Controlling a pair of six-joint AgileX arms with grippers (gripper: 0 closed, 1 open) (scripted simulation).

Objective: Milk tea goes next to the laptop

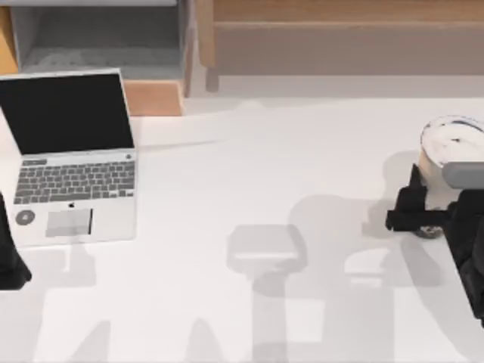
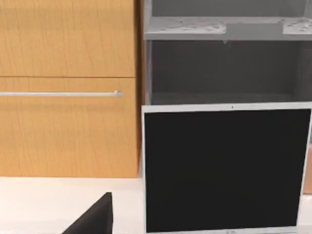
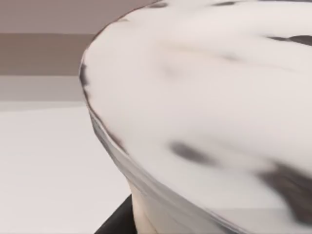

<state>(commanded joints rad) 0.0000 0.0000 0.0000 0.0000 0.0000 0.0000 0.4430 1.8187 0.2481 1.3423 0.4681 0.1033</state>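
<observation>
A pale white table (image 1: 249, 166) fills my overhead view, crossed by soft grey shadows of the two arms. Along its far edge stand wooden cabinet fronts (image 2: 63, 87) with a slim metal handle (image 2: 58, 94) and an open grey shelf unit (image 2: 224, 63). The laptop (image 1: 72, 155) sits open at the table's left side, black screen upright, grey keyboard and trackpad toward me, a small round sticker at the near-left corner of its deck. From the left wrist camera the dark screen stands against the grey shelving.

The milk tea (image 1: 451, 147) stands upright at the far right side of the table, well apart from the laptop. From above I see its white round sealed top with a few dark marks, and a strip of beige drink below the rim. The right wrist camera is pressed close against that lid, its clear rim curving across the view.

My right gripper (image 1: 423, 212) is right at the cup, its dark fingers against the near side of it; whether they are clamped on it I cannot tell. My left arm sits parked at the table's left edge, its gripper (image 1: 11, 265) just beside the laptop's near corner
</observation>
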